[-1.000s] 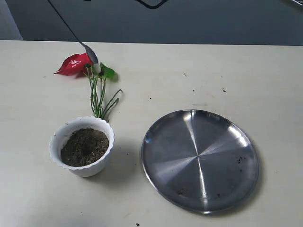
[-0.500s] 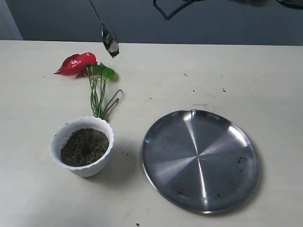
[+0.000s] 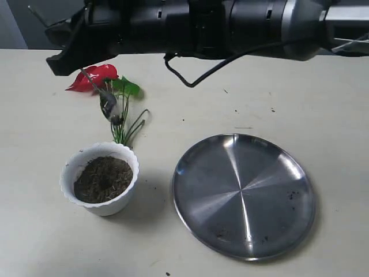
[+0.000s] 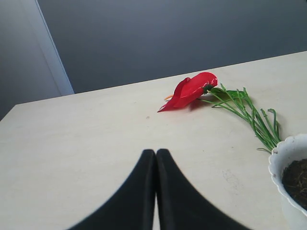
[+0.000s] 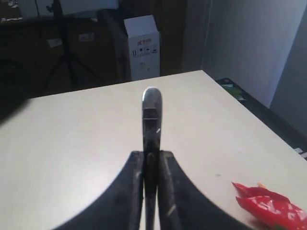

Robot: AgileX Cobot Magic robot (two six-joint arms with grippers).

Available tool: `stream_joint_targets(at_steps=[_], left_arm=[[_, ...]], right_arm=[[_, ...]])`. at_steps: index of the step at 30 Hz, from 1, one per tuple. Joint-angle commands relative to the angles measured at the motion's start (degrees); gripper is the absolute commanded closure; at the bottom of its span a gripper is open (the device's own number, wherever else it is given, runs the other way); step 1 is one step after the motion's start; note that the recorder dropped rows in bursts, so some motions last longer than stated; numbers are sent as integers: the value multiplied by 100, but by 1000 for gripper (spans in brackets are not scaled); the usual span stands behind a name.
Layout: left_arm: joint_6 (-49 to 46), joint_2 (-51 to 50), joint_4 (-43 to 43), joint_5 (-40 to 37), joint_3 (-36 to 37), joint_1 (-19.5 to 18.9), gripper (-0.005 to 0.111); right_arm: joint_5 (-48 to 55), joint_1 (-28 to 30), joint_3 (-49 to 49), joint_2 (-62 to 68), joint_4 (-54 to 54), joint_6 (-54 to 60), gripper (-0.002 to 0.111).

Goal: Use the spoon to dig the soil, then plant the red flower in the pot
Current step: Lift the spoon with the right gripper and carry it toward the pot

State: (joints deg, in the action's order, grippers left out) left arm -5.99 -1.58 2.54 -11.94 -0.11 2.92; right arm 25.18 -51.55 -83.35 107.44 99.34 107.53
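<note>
- Now: right gripper (image 5: 151,158) clamped on the spoon (image 3: 108,103), bowl hanging above and just behind the pot (image 3: 101,178).
- Left gripper (image 4: 155,158) pressed together, empty.
- Soil (image 3: 103,178) fills the pot; red flower (image 3: 93,77) lies flat behind the pot.
- Best approach, I judge: bring the bowl over the pot's centre, enter steeply, scoop shallow, keep off the scalloped rim.

even, soft overhead light is cast on the counter (image 3: 323,86). a faint shadow is thrown to the right of the pot (image 3: 101,186). streaked glare is seen on the steel plate (image 3: 244,195). the spoon (image 3: 108,105) is blurred.
</note>
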Motion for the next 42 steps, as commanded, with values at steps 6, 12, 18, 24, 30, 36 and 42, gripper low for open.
stream_joint_targets(at_steps=[6,12,18,24,30,36,42], left_arm=[[18,24,-5,41,11,9,106],[18,24,-5,41,11,9,106],[18,24,-5,41,11,9,106],[18,24,-5,41,11,9,106],[18,24,-5,41,11,9,106],[18,24,-5,41,11,9,106],[18,24,-5,41,11,9,106]], right_arm=[[-1721,-48,90,-1072,61,-147,109],[-2057,-48,1269,-2205,61,-160,109],[-1918,-48,2425,-2801,61,-137,109],[-1891,-48,2533,-2787,61,-40,109],[-3549,-48,2196,-2777,-288,375,109],[-4196,-48,2007,-2777,-2595,-2367,109],[-5013,-21,2391,-2868,-7372,-7903,109]])
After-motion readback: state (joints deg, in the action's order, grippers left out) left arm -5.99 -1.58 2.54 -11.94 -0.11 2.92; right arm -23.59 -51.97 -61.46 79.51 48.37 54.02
